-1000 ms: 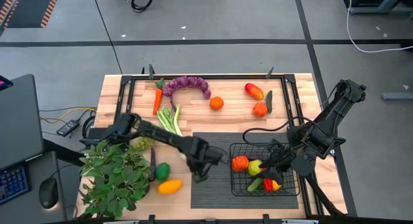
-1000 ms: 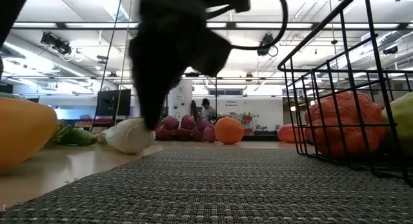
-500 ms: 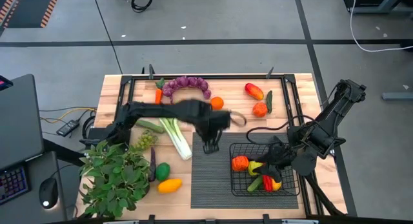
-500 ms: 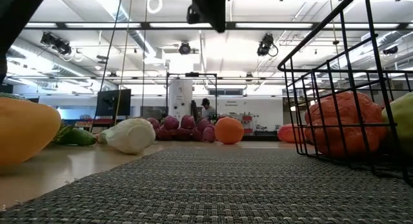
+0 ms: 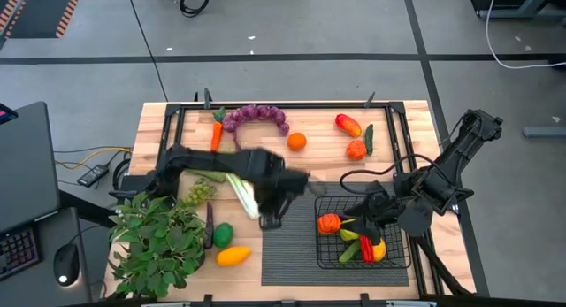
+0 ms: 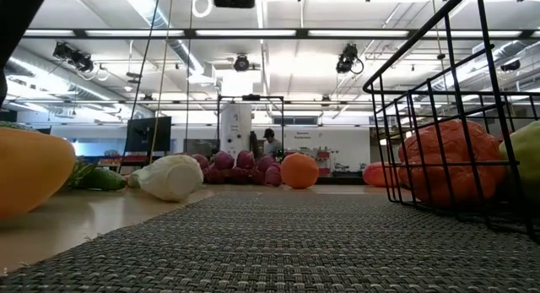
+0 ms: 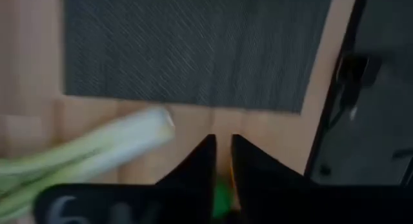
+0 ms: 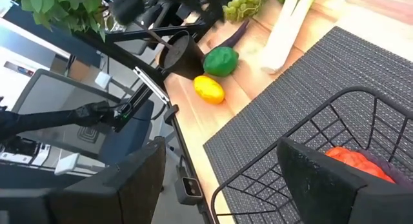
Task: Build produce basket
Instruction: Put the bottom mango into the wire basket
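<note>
High view: your left gripper [image 5: 270,220] hangs over the mat edge beside the leek [image 5: 239,190]; the basket [image 5: 329,251] sits well right, part filled.
Low view: the leek, likely light and stiff, lies flat on the bench [image 6: 59,225]; mat [image 6: 278,242] is open.
Left wrist view: fingers [image 7: 201,161] nearly closed, gripping nothing; take the white stem mid-length.
Right wrist view: right gripper [image 8: 219,179] spread wide over the basket rim.

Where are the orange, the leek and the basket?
orange [image 5: 296,141]: high view, middle of the round fruit.
leek [image 5: 240,194]: high view, on its pale stalk.
basket [image 5: 329,202]: high view, on its far wire rim.
</note>
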Controlling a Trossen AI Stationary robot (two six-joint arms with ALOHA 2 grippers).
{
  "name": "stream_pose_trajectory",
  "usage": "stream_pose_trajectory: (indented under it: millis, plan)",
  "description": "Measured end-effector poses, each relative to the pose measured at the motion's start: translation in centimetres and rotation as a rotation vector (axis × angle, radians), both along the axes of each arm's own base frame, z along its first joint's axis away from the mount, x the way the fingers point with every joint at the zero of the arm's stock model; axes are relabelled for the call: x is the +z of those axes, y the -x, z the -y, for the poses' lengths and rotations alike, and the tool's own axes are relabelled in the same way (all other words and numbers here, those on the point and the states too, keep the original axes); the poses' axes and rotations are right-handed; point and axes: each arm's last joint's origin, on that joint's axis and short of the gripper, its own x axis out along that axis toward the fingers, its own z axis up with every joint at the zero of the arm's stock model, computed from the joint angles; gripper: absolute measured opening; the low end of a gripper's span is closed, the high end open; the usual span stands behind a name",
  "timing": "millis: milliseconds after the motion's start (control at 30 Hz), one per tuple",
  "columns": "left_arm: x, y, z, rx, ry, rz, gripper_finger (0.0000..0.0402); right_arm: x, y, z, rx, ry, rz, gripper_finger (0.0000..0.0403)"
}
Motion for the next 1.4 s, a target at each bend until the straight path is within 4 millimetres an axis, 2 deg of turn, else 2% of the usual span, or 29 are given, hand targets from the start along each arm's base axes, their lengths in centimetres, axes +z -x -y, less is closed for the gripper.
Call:
stream_pose_trajectory:
  millis: [133,400,533,700,933,1200,1400]
  plan:
    - [-1.9,0.6,2.6,-0.011,0.007,-0.092,0.013,0.0,0.0,0.0,0.002,0.008,-0.004,0.0299]
    - [-7.9,2.7,6.5,-0.025,-0.052,-0.344,0.0307,-0.1,0.0,0.0,0.01,0.026,-0.008,0.0299]
    - [-10.6,3.9,7.6,-0.008,-0.025,-0.459,0.0361,-0.1,0.1,0.0,0.016,0.021,-0.011,0.0299]
    - [-12.8,4.9,8.9,-0.022,0.081,-0.537,0.0381,-0.1,0.1,0.0,0.03,0.014,-0.018,0.0299]
    - [-13.3,5.4,9.8,-0.04,0.126,-0.555,0.0382,-0.1,0.1,0.0,0.031,0.015,-0.02,0.0299]
    - [-13.6,5.3,11.1,-0.085,0.042,-0.452,0.0383,-0.2,0.1,0.0,0.033,0.01,-0.029,0.0299]
    - [-15.1,5.3,11.3,-0.095,0.002,-0.5,0.0383,-0.2,0.1,0.0,0.045,-0.003,-0.041,0.0299]
